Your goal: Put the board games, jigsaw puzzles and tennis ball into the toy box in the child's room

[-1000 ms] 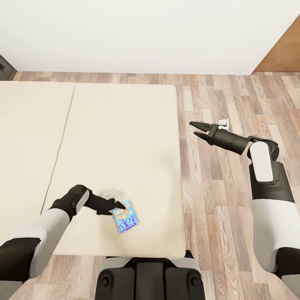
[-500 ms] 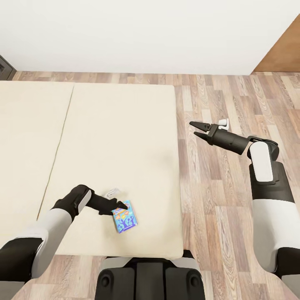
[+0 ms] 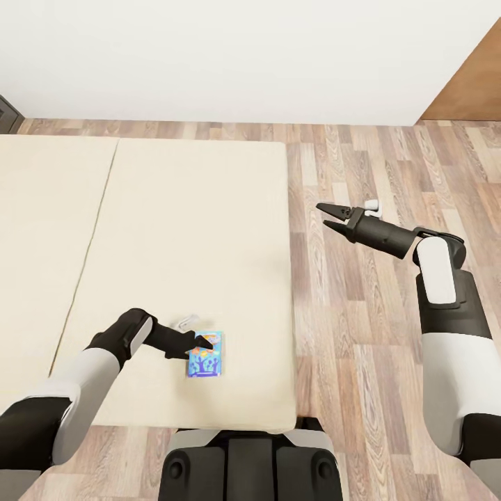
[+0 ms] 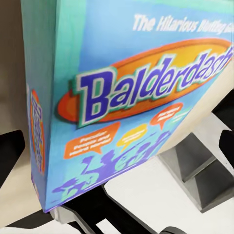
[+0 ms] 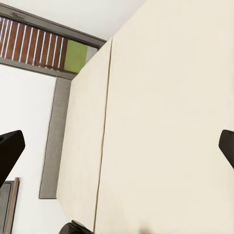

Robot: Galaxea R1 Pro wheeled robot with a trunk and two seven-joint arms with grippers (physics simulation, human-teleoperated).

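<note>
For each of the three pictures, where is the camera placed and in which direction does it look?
Head view: from the robot's head, looking down at the bed and floor; both arms, left tool at the board game, right tool open.
Left wrist view: near the left tool, facing the board game; dark fingers show.
Right wrist view: near the right tool, facing the bed; fingertips show.
Shared: head and left wrist views both show the game.
</note>
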